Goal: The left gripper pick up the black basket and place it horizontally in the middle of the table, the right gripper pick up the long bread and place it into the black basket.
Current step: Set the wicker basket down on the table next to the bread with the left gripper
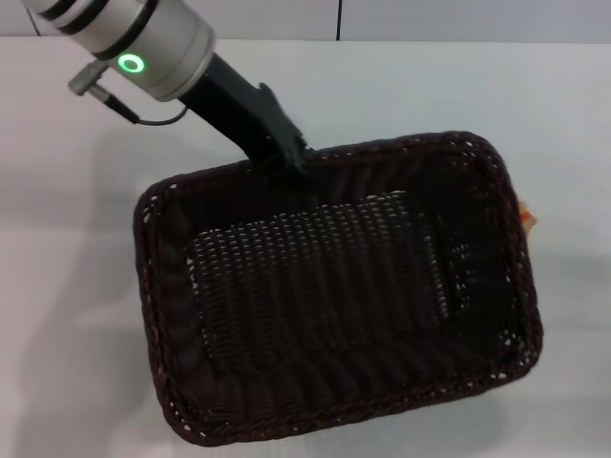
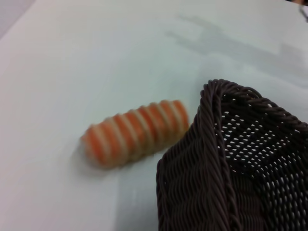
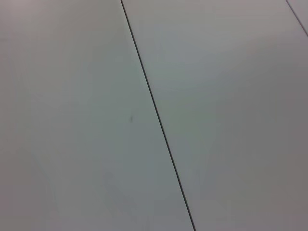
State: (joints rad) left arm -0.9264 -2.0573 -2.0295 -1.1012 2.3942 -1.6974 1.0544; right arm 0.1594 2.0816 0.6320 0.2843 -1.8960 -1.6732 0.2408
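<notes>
The black basket [image 1: 334, 296] fills the middle of the head view, tilted, with its open side up and nothing inside. My left gripper [image 1: 286, 153] comes in from the upper left and is shut on the basket's far rim. In the head view the long bread [image 1: 527, 219] shows only as an orange sliver behind the basket's right rim. In the left wrist view the long bread [image 2: 134, 132] lies on the white table [image 2: 72, 57], right beside a corner of the basket [image 2: 231, 159]. My right gripper is out of view.
The white table [image 1: 76, 191] surrounds the basket, with a grey wall strip [image 1: 430, 17] along its far edge. The right wrist view shows only a pale flat surface crossed by a thin dark seam [image 3: 156, 115].
</notes>
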